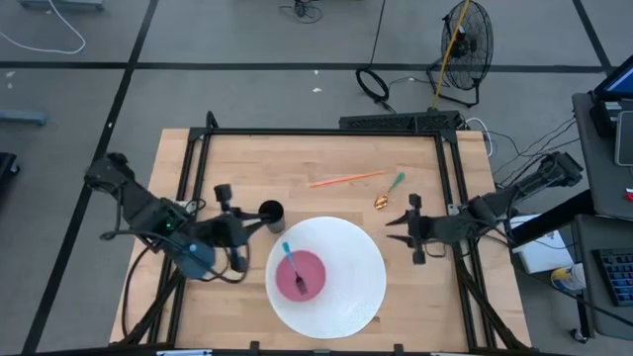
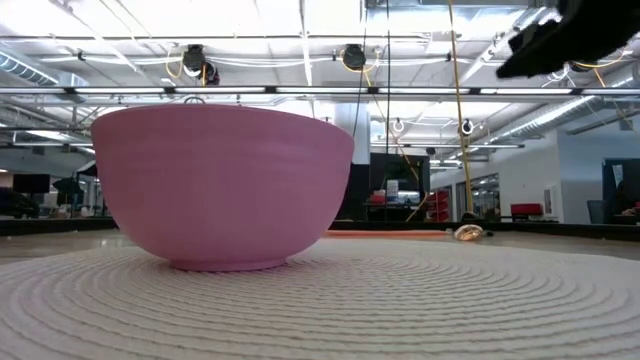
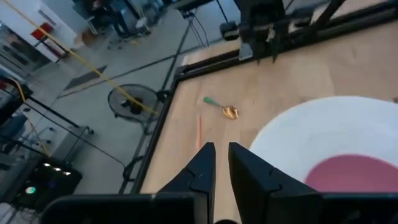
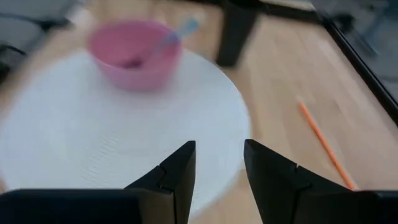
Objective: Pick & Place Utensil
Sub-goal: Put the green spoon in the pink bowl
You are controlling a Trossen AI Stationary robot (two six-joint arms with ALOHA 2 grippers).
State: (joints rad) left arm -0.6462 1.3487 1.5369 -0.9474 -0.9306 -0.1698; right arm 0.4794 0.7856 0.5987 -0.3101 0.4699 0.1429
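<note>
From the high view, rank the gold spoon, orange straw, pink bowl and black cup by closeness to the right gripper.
1. Gold spoon, just beyond the right gripper, off the mat's edge.
2. Orange straw, farther back toward the table's middle.
3. Pink bowl, on the white mat, with a blue utensil in it.
4. Black cup, beside the left gripper.

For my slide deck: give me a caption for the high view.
A blue utensil sits in the pink bowl on a white mat, both grippers nearby empty.
</note>
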